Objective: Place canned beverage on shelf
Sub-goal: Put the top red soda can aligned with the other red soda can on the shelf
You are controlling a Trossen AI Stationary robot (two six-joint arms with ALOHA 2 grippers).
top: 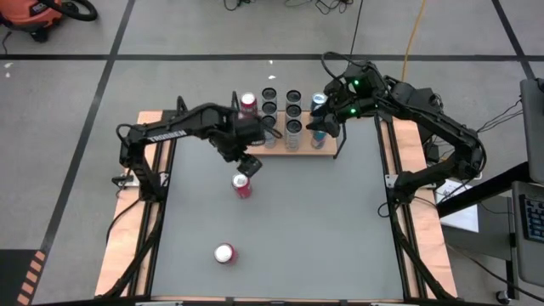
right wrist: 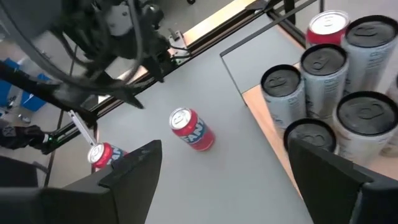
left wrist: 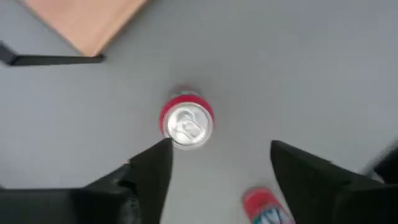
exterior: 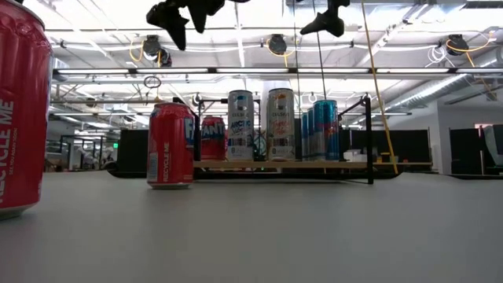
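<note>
Fingers of left hand (top: 249, 165) spread apart above upright red can (top: 242, 184).

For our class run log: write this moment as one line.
left gripper: open, above upright red can on table | right gripper: open, over shelf | second red can: untouched

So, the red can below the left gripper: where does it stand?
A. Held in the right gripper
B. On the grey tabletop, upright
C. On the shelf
B: the red can stands upright on the tabletop, in front of the shelf, with the left gripper open above it.
</note>
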